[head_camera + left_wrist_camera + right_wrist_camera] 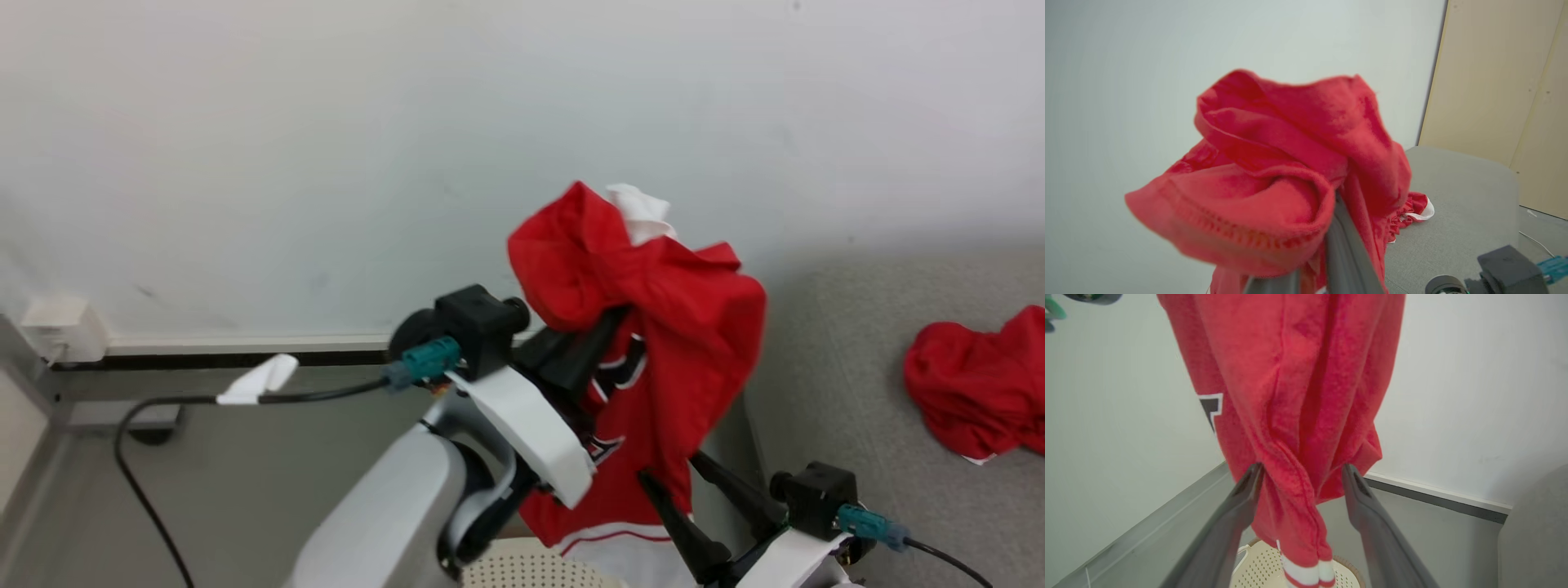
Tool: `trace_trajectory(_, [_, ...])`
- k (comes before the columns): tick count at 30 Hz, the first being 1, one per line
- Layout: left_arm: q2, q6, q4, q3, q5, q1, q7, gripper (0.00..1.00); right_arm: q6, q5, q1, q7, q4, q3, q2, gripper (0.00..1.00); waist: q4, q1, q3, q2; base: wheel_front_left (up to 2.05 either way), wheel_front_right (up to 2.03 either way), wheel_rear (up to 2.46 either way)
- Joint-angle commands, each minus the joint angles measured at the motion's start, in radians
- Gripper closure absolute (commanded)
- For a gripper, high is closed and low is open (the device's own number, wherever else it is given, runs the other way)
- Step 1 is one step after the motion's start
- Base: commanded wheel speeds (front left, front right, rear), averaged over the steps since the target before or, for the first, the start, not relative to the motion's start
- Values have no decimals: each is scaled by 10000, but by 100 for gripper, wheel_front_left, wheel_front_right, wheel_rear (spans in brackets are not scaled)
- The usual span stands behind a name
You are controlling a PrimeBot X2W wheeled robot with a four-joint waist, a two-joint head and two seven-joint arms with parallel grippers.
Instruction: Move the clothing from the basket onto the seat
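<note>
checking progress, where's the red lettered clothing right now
The clothing hangs at the centre of the head view from the left gripper, above the basket at the bottom edge and just left of the grey seat.

The grey seat (849,392) is spreading out to the right of the right hand (671,469), and a crumpled red garment (976,384) is lying directly on its cushion, well beyond that hand's right side. The grey floor (245,474) is carrying the basket (531,572), which is standing just below and left of the same hand.
</note>
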Motion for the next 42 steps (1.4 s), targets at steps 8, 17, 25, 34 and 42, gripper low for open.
trace_trajectory(8, [-233, -128, -388, -848, -501, 372, 145, 100, -23, 1067, -919, -426, 1353, 1129, 315, 0, 1003, -1, -142, 0, 0, 0, 0])
trace_trajectory(17, [-178, 62, -351, -982, -728, 680, 237, 100, -23, 974, -1094, -602, 1392, 784, 453, 100, 1472, -1, -178, 0, 0, 0, 0])
trace_trajectory(25, [149, 287, -161, -624, -890, 846, 40, 100, -23, 442, -453, -608, 559, -160, 289, 100, 1344, -1, -132, 0, 0, 0, 0])
trace_trajectory(34, [550, 481, -171, -509, -1063, 1579, -88, 100, -23, 92, 337, -608, -562, -1526, 100, 100, 919, -1, -56, 0, 0, 0, 0])
trace_trajectory(42, [517, 315, -376, -898, -1028, 1982, -317, 0, -23, 50, 389, -608, -1084, -2290, -171, 100, 367, -1, 30, 0, 0, 0, 0])
